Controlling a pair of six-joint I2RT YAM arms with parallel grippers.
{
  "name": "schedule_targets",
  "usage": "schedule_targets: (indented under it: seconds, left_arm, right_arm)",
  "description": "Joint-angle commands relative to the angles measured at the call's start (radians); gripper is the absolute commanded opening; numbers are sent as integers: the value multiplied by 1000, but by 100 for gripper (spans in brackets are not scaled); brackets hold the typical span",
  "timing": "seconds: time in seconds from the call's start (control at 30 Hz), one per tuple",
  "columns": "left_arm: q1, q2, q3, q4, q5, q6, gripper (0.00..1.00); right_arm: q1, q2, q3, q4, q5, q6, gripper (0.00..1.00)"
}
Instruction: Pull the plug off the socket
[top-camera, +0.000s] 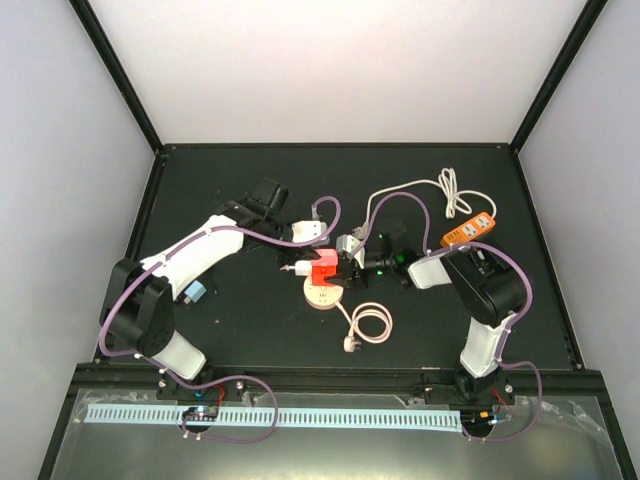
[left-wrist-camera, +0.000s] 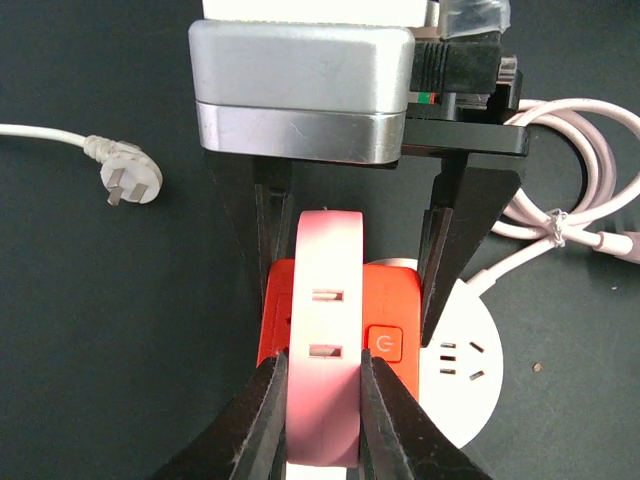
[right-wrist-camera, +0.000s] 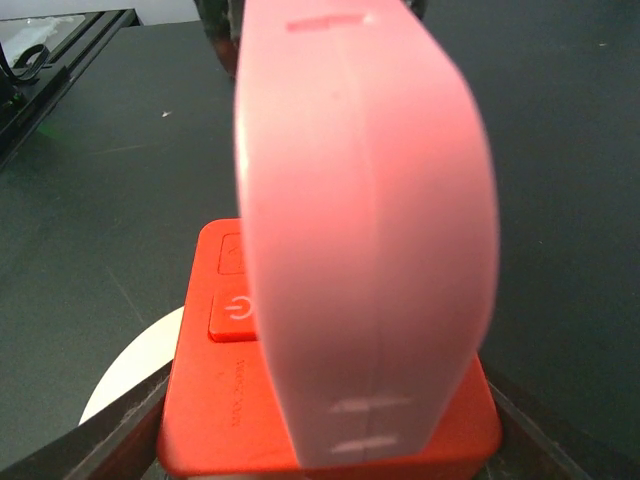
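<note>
My left gripper (left-wrist-camera: 320, 378) is clamped on the pink plug (left-wrist-camera: 322, 250). Both of its fingers (left-wrist-camera: 262, 425) press the plug's broad sides, and I count two slots on the narrow edge facing the camera. The plug stands upright on the one red socket cube (left-wrist-camera: 395, 290), and as far as I can see it sits there with no gap. The cube shows one power button (left-wrist-camera: 385, 342) on the face beside the plug.

My right gripper (left-wrist-camera: 352, 315) comes in from the opposite side, its two fingers (left-wrist-camera: 452, 230) apart and straddling the cube, one on each flank. They lie close against the red sides, but from either wrist camera I cannot tell whether they press on the cube or merely stand beside it.

Just beside the cube, flat on the black table (top-camera: 250, 190), lies one round white socket (left-wrist-camera: 470, 370). A pinkish cord (top-camera: 372, 323) is coiled near it and ends in a loose plug (top-camera: 351, 343). A second loose plug (left-wrist-camera: 130, 180), white, lies on the far side, apart from the cube. Toward the far right sits one orange power strip (top-camera: 470, 228) with its white cord (top-camera: 420, 188) looped behind it. One small pale-blue thing (top-camera: 193, 291) lies by my left arm, too small to name.
</note>
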Motion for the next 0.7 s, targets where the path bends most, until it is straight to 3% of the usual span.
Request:
schedule_targets:
  seconds: [0.0, 0.23, 0.67]
  left_arm:
    - [-9, 1, 19, -40, 36, -24, 2]
    - [-8, -37, 19, -42, 50, -54, 2]
    - [-5, -79, 50, -50, 76, -100, 2]
  right_arm:
    - [9, 10, 20, 31, 15, -36, 51]
    - [12, 15, 30, 7, 29, -45, 39]
    - [23, 20, 46, -40, 37, -77, 25]
